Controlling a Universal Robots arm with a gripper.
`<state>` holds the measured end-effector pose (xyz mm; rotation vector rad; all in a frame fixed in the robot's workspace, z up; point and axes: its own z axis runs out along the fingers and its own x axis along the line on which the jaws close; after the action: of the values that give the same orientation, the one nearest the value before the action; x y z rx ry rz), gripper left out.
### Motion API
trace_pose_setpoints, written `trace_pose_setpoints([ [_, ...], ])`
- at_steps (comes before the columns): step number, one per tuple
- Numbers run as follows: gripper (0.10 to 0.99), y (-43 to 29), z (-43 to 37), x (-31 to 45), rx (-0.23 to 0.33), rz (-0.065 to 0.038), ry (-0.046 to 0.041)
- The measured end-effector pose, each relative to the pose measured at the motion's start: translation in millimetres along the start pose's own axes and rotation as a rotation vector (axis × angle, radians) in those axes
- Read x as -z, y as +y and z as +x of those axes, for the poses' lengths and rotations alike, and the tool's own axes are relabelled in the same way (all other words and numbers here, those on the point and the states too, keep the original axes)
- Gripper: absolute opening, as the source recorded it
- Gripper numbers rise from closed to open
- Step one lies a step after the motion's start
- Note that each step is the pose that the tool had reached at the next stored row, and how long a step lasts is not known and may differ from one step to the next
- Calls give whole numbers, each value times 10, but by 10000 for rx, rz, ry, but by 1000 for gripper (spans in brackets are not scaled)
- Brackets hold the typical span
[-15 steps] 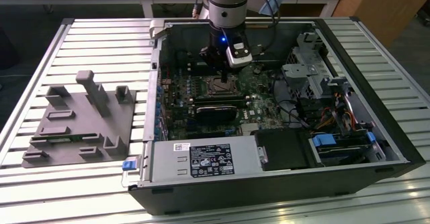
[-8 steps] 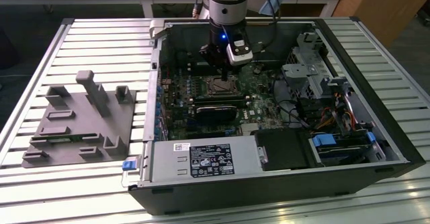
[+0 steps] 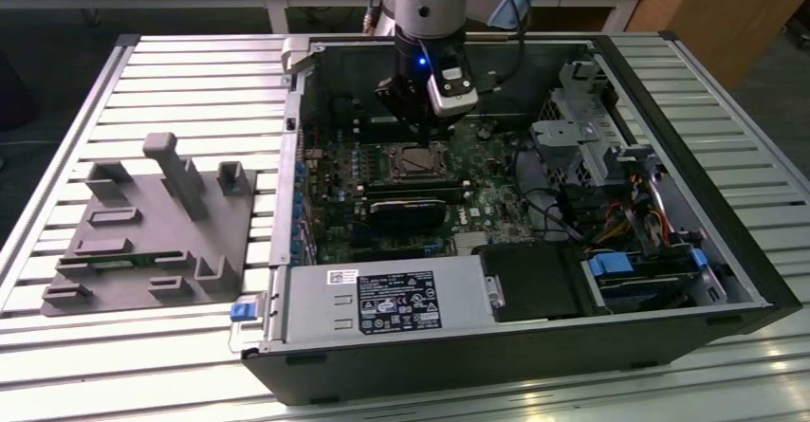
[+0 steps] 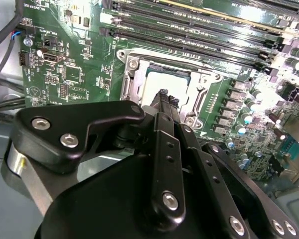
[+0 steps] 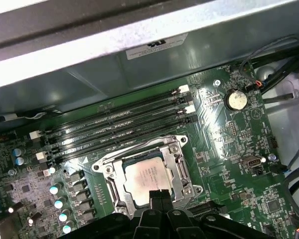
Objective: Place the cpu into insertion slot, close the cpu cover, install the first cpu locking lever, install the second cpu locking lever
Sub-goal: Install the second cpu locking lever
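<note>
Two black fingers [image 5: 162, 198] of the end effector [image 4: 165, 97] are pressed together with nothing between them, their tips over the near edge of the cpu [image 5: 147, 175]. The cpu lies flat in the slot [image 5: 175, 174], silvery top up, framed by the metal rim; whether the tips touch it I cannot tell.

In the second wrist view the end effector's linkage covers part of the slot [image 4: 134, 79], so the cpu [image 4: 157, 84] shows as a pale patch beyond the tips. The first wrist view shows most of the square chip, the screws at the rim's corners, four long memory slots [image 5: 114, 127] just beside the slot, a round coin cell [image 5: 235, 99] further along the green board [image 5: 224, 164], and a row of capacitors [image 5: 57, 201] on the other side. The grey case wall [image 5: 89, 74] rises past the memory slots.

The exterior view gives the wider setting: the arm [image 3: 428, 5] comes straight down into the open case [image 3: 506, 346], its wrist upright with a small blue light, the end effector [image 3: 418, 123] just above the slot [image 3: 415, 161]. A black card [image 3: 408, 215] stands close to the slot, toward the viewer. Drive cages and cables [image 3: 608, 223] fill the exterior view's right. Well apart on the exterior view's left, a grey fixture [image 3: 158, 232] sits on the ribbed counter [image 3: 76, 90].
</note>
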<state>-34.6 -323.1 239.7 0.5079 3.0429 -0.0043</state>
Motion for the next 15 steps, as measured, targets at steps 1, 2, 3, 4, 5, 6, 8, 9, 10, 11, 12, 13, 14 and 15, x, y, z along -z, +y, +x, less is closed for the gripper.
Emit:
trace_pose_setpoints([
  [1,106,-1,0,1,0,1,0],
  [2,106,-2,-1,2,1,4,1],
  [3,106,-4,-1,2,1,4,1],
  [4,106,-7,-3,2,1,5,1],
  [5,106,-12,-4,2,1,5,1],
  [6,106,-19,-6,2,0,4,1],
  [8,106,-34,-12,2,1,5,1],
  [9,106,-45,-15,2,0,4,1],
  [10,106,-56,-19,1,0,4,1],
  [11,106,-71,-24,2,0,5,1],
  [12,106,-85,-29,1,0,4,1],
  [13,106,-100,-34,1,0,4,1],
  [14,106,-116,-40,0,0,4,1],
  [15,106,-133,-45,0,0,3,1],
])
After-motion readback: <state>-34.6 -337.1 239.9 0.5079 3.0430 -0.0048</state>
